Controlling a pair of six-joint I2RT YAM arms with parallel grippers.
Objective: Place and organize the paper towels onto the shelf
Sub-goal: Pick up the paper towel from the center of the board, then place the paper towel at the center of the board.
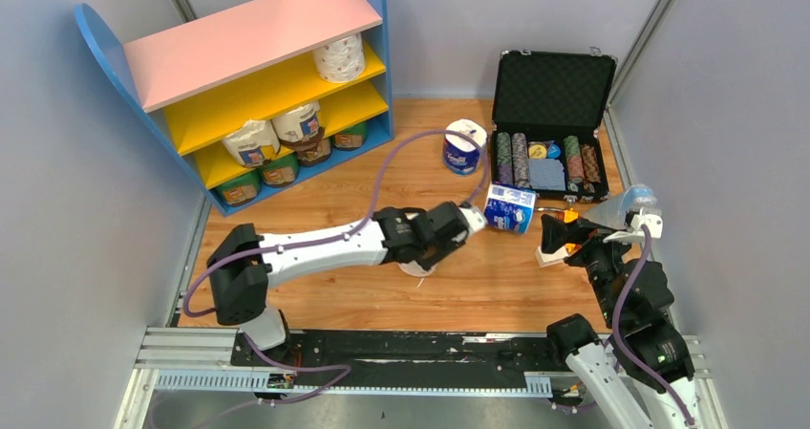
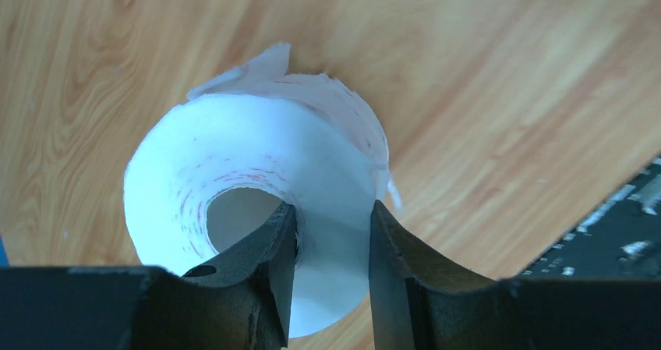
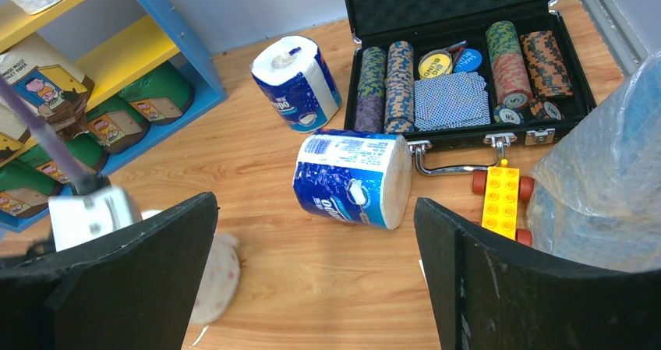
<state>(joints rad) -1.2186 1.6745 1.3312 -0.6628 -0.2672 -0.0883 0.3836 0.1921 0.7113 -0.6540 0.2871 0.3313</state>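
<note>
Left gripper (image 2: 331,249) pinching the wall of a bare white roll (image 2: 257,202), one finger down the hollow core, one outside, dead centre of the left wrist view. Worth squeezing gently and lifting straight up: soft paper, torn loose tail at the top, probably crushes or unwinds if yanked.

Right gripper (image 3: 316,268) spread wide, holding nothing, low right in the overhead. Two glossy blue-wrapped rolls on the wood, one toppled (image 1: 509,208), one upright (image 1: 464,147), mid-frame. Shelf (image 1: 250,13) upper left, smooth painted boards, several rolls already in.
</note>
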